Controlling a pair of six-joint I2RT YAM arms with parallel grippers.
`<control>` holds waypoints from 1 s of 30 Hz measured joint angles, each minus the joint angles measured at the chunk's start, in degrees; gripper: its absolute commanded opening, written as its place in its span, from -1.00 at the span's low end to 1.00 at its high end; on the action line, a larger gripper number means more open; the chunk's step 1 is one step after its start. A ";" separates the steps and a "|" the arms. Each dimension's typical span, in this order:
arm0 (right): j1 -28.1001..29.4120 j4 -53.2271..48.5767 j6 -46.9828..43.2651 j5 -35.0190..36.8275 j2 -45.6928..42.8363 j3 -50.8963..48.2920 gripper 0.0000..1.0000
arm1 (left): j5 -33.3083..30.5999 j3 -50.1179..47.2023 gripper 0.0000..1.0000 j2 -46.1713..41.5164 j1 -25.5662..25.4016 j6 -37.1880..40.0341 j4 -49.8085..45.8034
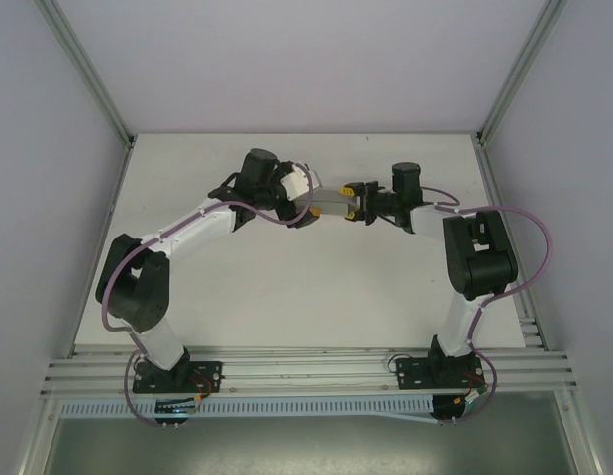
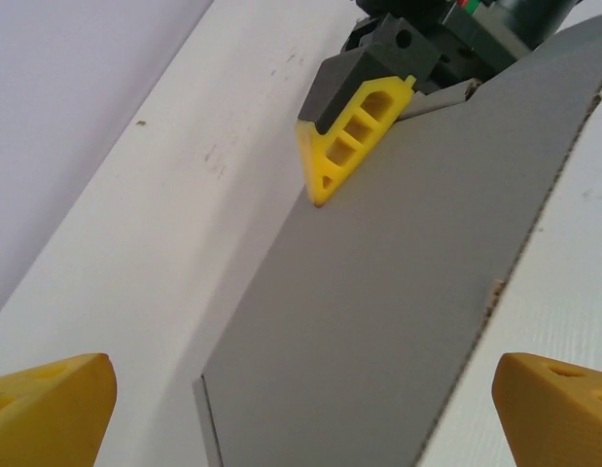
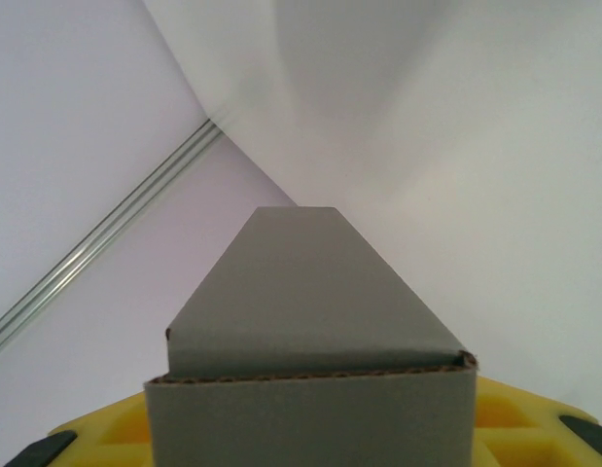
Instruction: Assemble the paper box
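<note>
The paper box (image 1: 331, 202) is a small grey rectangular box held above the white table (image 1: 286, 287), between the two wrists. My right gripper (image 1: 357, 203) is shut on its right end. In the right wrist view the box (image 3: 310, 321) sits between yellow fingers (image 3: 534, 418), with one angled flap pointing away. My left gripper (image 1: 308, 206) is open at the box's left end. In the left wrist view its yellow fingertips (image 2: 553, 409) stand on either side of the grey face (image 2: 398, 292) with a gap on each side. The right gripper's yellow finger (image 2: 354, 136) presses the far end.
White walls enclose the table on three sides, with metal corner posts (image 1: 88, 69) at the back. An aluminium rail (image 1: 306, 371) carrying both arm bases runs along the near edge. Purple cables (image 1: 529, 247) loop beside each arm.
</note>
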 measured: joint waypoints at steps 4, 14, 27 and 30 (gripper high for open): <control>0.63 0.72 3.41 -0.50 -0.94 0.00 -0.73 | 0.02 1.60 0.97 0.17 -1.07 4.61 -5.09; 2.01 -4.22 4.59 -2.73 -2.10 1.09 -0.73 | -4.17 0.55 0.86 0.17 -2.45 12.17 -9.29; 3.96 -10.19 3.65 -4.37 -3.37 1.70 -0.53 | -9.27 -3.76 0.31 -4.96 -2.51 15.98 -7.41; 3.80 -10.14 3.72 -4.00 -4.22 1.86 -0.53 | -8.94 -3.76 0.10 -5.25 -2.71 16.37 -7.50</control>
